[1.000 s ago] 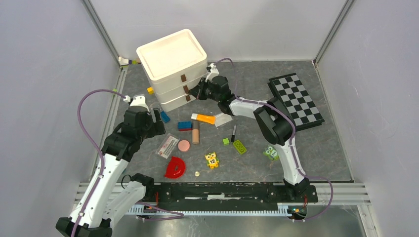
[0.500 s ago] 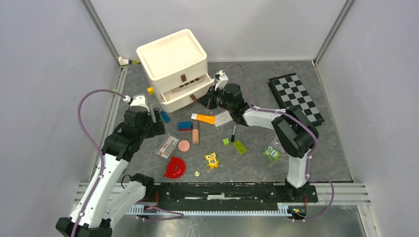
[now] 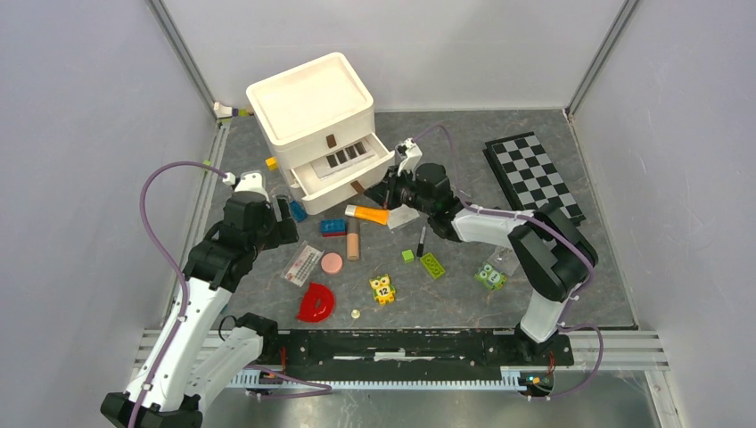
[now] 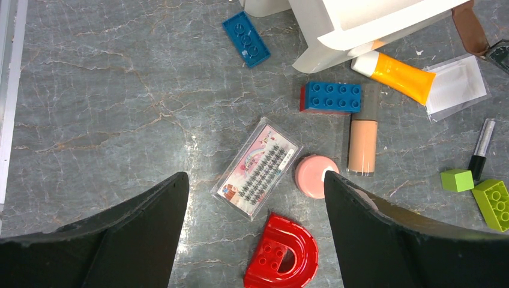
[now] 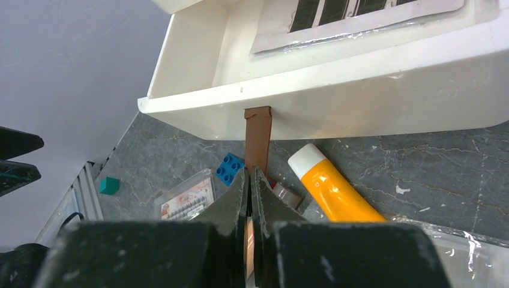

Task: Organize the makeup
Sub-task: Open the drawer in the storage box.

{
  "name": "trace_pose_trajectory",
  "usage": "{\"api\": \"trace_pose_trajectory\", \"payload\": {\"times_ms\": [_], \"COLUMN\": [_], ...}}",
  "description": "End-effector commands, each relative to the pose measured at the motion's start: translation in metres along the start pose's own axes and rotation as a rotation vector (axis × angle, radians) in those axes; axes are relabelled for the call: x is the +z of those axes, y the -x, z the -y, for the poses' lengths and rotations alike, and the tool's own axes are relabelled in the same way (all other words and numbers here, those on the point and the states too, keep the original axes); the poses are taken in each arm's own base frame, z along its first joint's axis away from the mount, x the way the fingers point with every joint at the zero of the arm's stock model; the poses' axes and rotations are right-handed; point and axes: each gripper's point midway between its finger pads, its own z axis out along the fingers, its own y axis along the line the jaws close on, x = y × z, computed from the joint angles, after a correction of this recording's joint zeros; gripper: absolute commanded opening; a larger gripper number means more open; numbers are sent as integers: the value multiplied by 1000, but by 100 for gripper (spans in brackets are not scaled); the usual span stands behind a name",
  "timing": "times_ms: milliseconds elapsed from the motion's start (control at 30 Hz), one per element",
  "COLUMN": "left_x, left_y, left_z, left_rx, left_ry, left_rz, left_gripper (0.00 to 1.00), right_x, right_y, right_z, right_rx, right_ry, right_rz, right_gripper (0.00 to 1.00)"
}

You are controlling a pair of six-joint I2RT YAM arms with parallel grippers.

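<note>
Clamped tight, my right gripper (image 5: 249, 175) had the brown pull tab (image 5: 258, 135) of the open drawer (image 5: 336, 90) pinched between its fingers, and the drawer stood drawn out from the white drawer unit (image 3: 308, 98). Inside it lay a flat sheet with dark strips (image 5: 354, 15). Just below the drawer front, on the table (image 3: 579, 276), lay the orange tube (image 5: 333, 189) with its white cap toward the unit. Its crimped end touched a flat clear packet (image 3: 403, 216), and the thin black pencil (image 3: 421, 241) lay near that. My left gripper (image 4: 253, 175) hung with its jaws spread wide and nothing between them, above the lash packet (image 4: 264, 162) and the round pink disc (image 4: 315, 176), which lay just beside each other. The beige stick (image 4: 362, 144) lay just beside the disc, its top end against a blue brick (image 4: 331, 97), and a red half-ring piece (image 4: 282, 255) lay near the lash packet.
</note>
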Motion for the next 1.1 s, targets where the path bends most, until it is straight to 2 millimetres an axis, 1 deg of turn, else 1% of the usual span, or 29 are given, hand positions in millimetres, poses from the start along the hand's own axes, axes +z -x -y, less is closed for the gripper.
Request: {"api": "trace_pose_trajectory", "payload": {"times_ms": [0,100,267,333,467,567,700,900,1000,1067], "left_x": [0,0,0,1,0,-1,7,26,34,37], "left_y": [8,8,8,9,11,10,-3,-32,-37,-36], "left_z": [0,0,0,1,6,7,15,13,12,12], "left_rx": [33,33,31,30,7,-57,-156,-242,-282,-301], "left_ry": [-7,-7,-6,-6,-22,-9,-27,15,30,37], "left_rz": [32,30,30,27,17,-1,-41,-101,-97,-87], "left_gripper": [89,89,89,89,88,88,88,88,89,89], "right_x": [-9,-13,-35,-46,-68,-83,-100,-128,-140,-144], "right_y": [-1,-4,-6,-6,-14,-23,-34,-42,-43,-43], "right_z": [0,7,22,27,37,44,51,75,83,85], "right_rx": [-41,-64,-122,-141,-164,-168,-172,-177,-192,-201], "right_ry": [-24,-72,-171,-210,-285,-323,-362,-517,-572,-584], "right_rz": [-26,-51,-73,-81,-118,-144,-171,-189,-192,-193], "right_gripper": [9,28,40,43,48,51,56,66,70,72]}}
